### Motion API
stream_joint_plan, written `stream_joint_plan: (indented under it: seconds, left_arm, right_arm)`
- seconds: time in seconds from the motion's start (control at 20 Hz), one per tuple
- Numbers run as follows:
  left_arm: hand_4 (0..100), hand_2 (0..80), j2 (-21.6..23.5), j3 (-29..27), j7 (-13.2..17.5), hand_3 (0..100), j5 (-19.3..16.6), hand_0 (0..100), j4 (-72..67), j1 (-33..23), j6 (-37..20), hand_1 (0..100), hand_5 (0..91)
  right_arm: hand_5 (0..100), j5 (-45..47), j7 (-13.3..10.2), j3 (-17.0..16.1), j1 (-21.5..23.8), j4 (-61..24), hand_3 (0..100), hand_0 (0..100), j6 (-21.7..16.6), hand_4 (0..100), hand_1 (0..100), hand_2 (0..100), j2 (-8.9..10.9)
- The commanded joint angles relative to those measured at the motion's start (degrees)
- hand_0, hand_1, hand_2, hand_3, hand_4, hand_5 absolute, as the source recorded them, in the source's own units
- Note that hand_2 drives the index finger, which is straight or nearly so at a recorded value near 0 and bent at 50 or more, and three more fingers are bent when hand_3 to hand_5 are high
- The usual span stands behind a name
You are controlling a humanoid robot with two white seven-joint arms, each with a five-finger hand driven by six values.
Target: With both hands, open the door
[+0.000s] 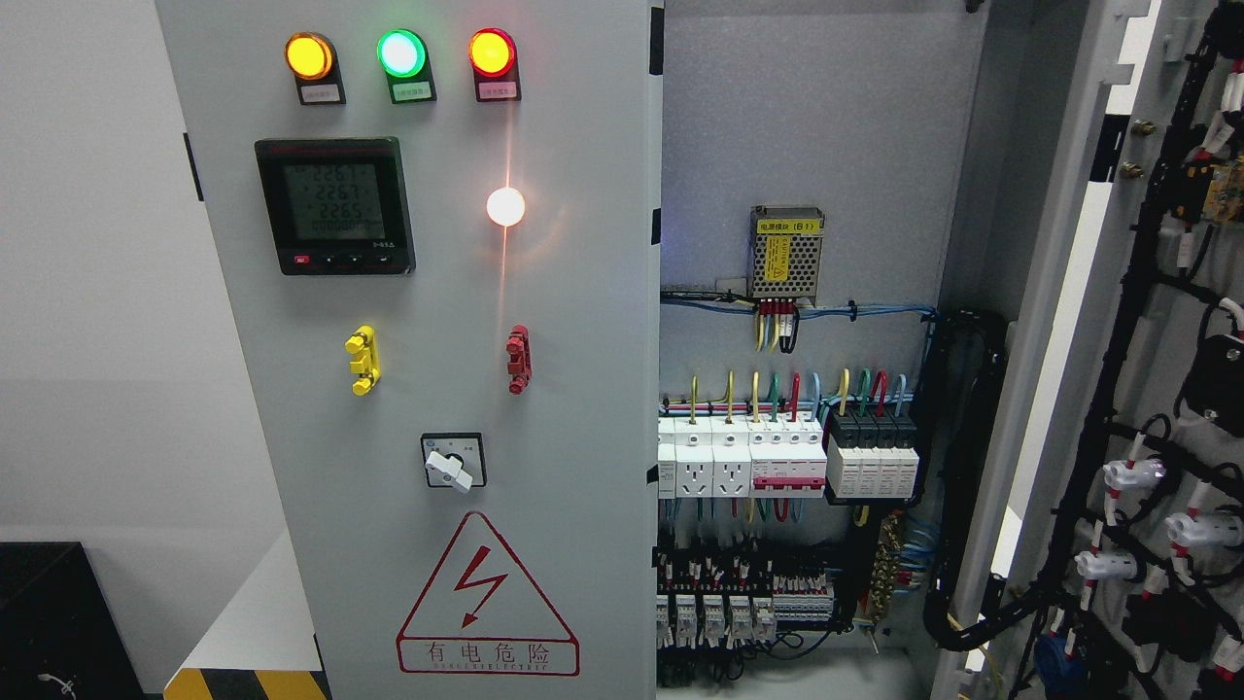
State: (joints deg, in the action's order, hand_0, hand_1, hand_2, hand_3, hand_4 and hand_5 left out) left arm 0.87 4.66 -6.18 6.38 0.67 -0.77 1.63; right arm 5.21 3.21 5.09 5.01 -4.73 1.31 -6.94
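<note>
The grey electrical cabinet fills the head view. Its left door [437,437] stands shut, carrying three lit indicator lamps [400,53], a digital meter [335,206], a yellow handle [362,360], a red handle [519,360], a rotary switch [452,462] and a red warning triangle [486,603]. The right door [1147,389] is swung wide open at the right, its wired inner face showing. Between them the cabinet's inside [797,437] is exposed, with breakers and coloured wires. Neither of my hands shows anywhere in the view.
A black box [44,617] sits at the lower left. A yellow-and-black hazard stripe [248,683] marks the floor by the cabinet's base. A white wall [97,292] stands to the left.
</note>
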Motion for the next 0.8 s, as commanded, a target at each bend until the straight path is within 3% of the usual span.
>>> stream_joint_plan:
  seconds: [0.0,0.4,0.55,0.75]
  left_arm:
    - [0,0.0,-2.9,-2.3,-0.8,0,-0.2,0,-3.4,-0.4,0.1,0,0.0]
    - [0,0.0,-2.7,-2.5,-1.0,0,-0.3,0,-4.7,0.5,-2.5,0,0.0]
    - [0,0.0,-2.8,-2.5,-3.1,0,-0.3,0,-4.6,0.5,-3.5,0,0.0]
    - [0,0.0,-2.9,-2.5,-3.7,0,-0.3,0,-4.5,0.4,-4.6,0,0.0]
  right_arm:
    - [0,0.0,0.0,-0.1,0.0,0.0,0,19,0.0,0,0,0,0.00]
    - [0,0.0,0.0,0.0,2.4,-9.9,0,19,-0.1,0,0,0,1.05]
    - [0,0.0,0.0,0.0,5.9,-18.4,0,19,-0.1,0,0,0,1.76]
    - [0,0.0,0.0,0.0,10.5,-33.3,0,19,-0.2,0,0,0,2.55]
